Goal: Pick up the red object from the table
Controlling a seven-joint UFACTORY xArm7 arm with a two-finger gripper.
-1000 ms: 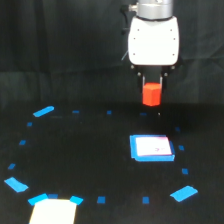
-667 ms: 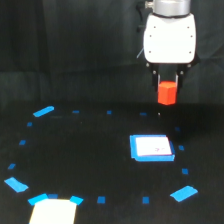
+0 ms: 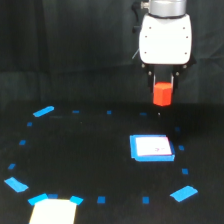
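One red object [image 3: 162, 94] hangs gripped, its top hidden between jaws.

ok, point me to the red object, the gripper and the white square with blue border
red object [image 3: 162, 95], exterior view, front face.
gripper [image 3: 162, 89], exterior view, between the fingertips.
white square with blue border [image 3: 151, 148], exterior view, white centre.

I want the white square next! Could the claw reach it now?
Probably not yet. The claw is shut on the red object, so it is full. Nothing covers the white square with its blue border, which lies bare on the table below.
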